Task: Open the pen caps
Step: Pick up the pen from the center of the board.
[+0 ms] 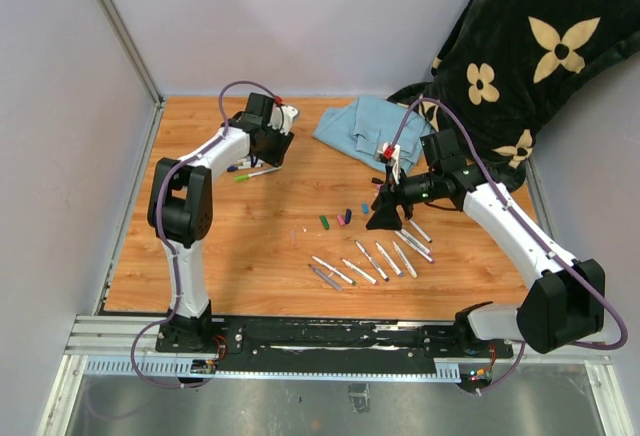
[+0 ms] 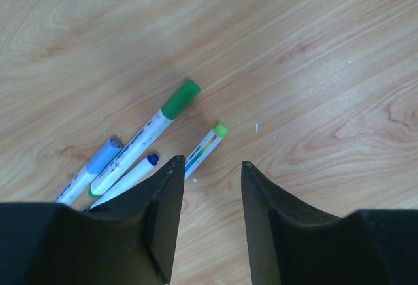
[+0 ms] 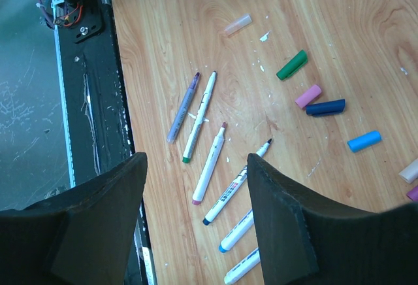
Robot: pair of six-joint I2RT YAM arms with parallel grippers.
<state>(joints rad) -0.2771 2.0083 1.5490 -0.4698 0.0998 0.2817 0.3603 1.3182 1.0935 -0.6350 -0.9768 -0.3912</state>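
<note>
Several loose pen caps lie on the wooden table: a green one [image 3: 291, 65], a pink one [image 3: 308, 95], a dark blue one [image 3: 325, 107], a light blue one [image 3: 364, 141] and a clear one [image 3: 238, 24]. Uncapped white-barrelled pens [image 3: 209, 165] lie in a row below my right gripper [image 3: 196, 157], which hangs open and empty above them. My left gripper [image 2: 211, 162] is open with bare wood between its fingers. Just ahead of it lie capped pens: one with a green cap [image 2: 181, 97], one with a light green cap [image 2: 221, 129], one with a pale blue cap [image 2: 104, 155].
A blue cloth [image 1: 370, 128] lies at the back of the table. A black blanket with cream flowers [image 1: 530, 56] fills the back right corner. A black base rail [image 3: 98, 102] runs along the near edge. White walls close in the left and back.
</note>
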